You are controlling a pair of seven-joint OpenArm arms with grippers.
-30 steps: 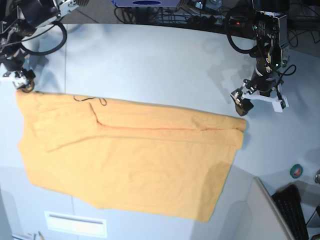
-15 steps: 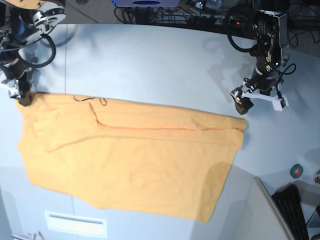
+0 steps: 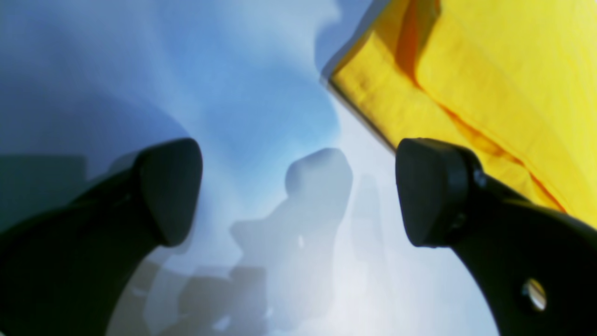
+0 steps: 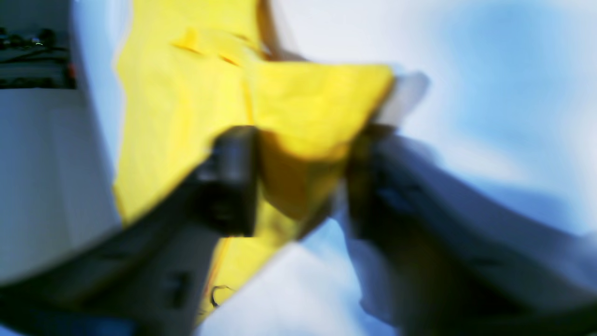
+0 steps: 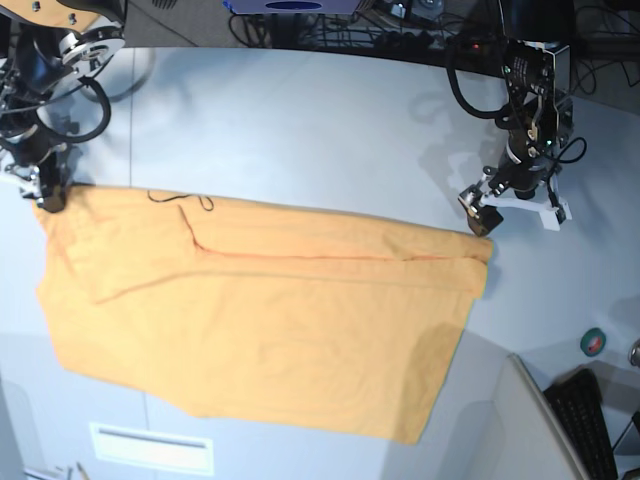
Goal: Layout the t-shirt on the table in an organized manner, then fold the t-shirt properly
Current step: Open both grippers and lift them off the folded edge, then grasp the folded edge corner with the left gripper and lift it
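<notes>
Since the right gripper (image 5: 46,195) sits at the t-shirt's (image 5: 270,320) far-left corner, jaws narrowed around a bunched fold of cloth, we judge that hold taken. The shirt lies flat across the table (image 5: 300,130) — soft, light, limp. At its right corner, the left gripper (image 5: 485,212) hangs wide and empty — we would pinch the doubled hem there.

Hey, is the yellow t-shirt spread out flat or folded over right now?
Folded over: the t-shirt lies flat on the table, with doubled layers along its far edge.
</notes>
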